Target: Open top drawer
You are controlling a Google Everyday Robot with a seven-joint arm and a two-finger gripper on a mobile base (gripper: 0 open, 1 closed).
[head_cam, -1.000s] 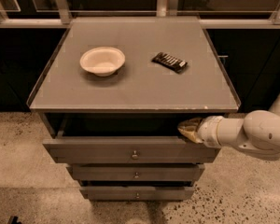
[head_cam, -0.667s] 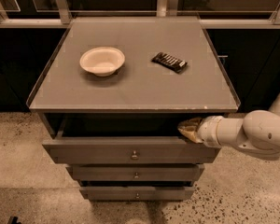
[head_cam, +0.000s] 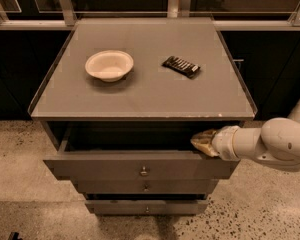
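Gripper sits against the right end of the upper edge of the top drawer.
Your arm reaches in from the right, and the gripper is shut. The top drawer stands partly out of the cabinet, a dark gap behind its front and its knob at centre. On the cabinet top, a bowl and a dark wrapped bar lie apart.
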